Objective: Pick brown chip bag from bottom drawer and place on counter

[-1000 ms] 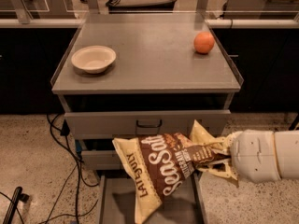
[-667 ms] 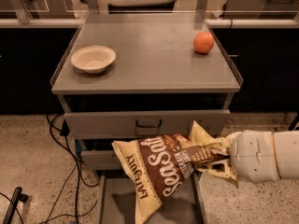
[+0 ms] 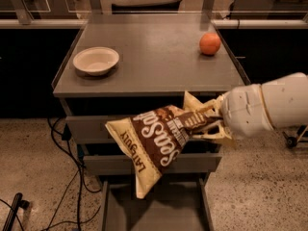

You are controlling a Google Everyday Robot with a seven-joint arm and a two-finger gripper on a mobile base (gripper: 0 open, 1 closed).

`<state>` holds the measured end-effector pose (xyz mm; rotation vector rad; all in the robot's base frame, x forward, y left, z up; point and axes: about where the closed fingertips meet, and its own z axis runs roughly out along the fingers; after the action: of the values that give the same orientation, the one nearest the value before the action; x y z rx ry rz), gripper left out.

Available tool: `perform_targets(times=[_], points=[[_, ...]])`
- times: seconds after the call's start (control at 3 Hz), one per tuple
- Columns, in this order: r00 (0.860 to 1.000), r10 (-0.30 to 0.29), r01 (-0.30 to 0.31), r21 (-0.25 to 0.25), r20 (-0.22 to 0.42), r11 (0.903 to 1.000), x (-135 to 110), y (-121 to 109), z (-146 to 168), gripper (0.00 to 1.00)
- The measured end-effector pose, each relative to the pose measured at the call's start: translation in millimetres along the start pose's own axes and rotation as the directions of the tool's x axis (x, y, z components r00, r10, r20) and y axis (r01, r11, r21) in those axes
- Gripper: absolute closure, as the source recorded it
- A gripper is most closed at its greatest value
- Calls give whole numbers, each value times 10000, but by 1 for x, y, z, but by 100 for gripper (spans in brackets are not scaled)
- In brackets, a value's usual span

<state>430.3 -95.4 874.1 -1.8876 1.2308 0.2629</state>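
- One gripper [image 3: 206,122] reaches in from the right on a white arm [image 3: 269,107], in front of the cabinet and just below the counter [image 3: 154,42] edge
- Its fingers pinch the crumpled right end of the bag [image 3: 154,141]
- The bag hangs in the air, tilted, its free end drooping down and left over the open bottom drawer [image 3: 159,213]; it touches neither drawer floor nor counter
- Behind the bag sit the two upper drawers [image 3: 91,127], both closed
- On the counter a bowl [image 3: 96,60] stands at the left and an orange [image 3: 210,43] at the far right, well apart, with bare surface between them
- Step in hand, as I judge it: the pick is done and the bag is being carried; the place is not yet done
- Next move calls for raising the bag until its drooping end clears the counter's front edge, then moving it inward over the bare middle, away from bowl and orange, before letting go
- Risk: the low end could catch on the edge
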Motion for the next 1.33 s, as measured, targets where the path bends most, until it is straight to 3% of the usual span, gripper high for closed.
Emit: perform_targets(times=[0.33,0.67,1.0,1.33], points=[[9991,239,-233,-177,348,9996,20,-70,5,100],[9956,528,-514,-196,772,9985,37,-113,17,100],[9932,902,-910,71,739,9958,49,-144,32,100],[9933,880,-888,81,750,9960,49,-146,32,100]])
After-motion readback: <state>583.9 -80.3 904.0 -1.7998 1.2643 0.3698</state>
